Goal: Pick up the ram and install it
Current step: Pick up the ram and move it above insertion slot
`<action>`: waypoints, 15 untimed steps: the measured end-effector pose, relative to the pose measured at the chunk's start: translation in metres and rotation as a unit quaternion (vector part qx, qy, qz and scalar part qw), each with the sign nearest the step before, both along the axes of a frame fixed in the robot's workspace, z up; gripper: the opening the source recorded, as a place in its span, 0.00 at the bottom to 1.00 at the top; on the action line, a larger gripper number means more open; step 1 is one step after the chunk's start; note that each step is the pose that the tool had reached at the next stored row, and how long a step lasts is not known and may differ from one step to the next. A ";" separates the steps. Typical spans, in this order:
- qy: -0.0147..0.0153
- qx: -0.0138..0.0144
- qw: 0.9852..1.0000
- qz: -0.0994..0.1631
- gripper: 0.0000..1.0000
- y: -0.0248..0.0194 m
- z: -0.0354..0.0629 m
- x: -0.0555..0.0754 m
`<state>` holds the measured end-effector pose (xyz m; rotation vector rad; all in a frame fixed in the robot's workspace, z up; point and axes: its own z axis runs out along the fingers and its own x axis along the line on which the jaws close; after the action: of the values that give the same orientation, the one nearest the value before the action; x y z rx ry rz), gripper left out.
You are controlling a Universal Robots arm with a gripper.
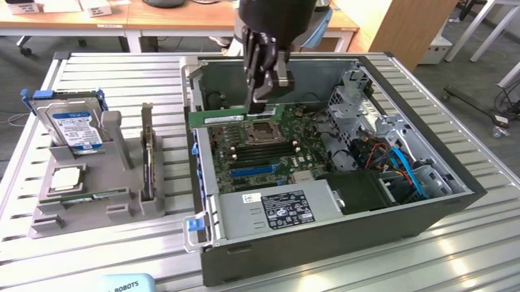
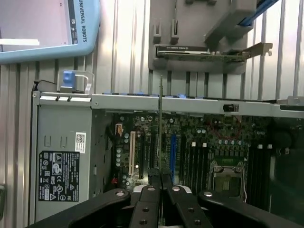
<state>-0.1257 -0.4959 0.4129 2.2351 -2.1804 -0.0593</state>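
Jaws pinch the top edge of the ram, their fingers pressed close on either side, and hold the green stick level above the far part of the motherboard inside the open computer case, just beyond the processor socket. Nearest on the slatted metal desk is a pale blue Universal Robots part. The case's power supply fills its near end. Left of the case a grey holder carries a silver processor, a second green stick lying flat, an upright card and, farther back, a blue-labelled hard drive. Wooden desks stand beyond.
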 end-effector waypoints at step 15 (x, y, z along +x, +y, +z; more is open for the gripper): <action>0.000 0.000 1.000 0.000 0.12 0.0000 0.0000 0.060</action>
<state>-0.0658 -0.4960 0.4129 2.2352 -2.1802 -0.0592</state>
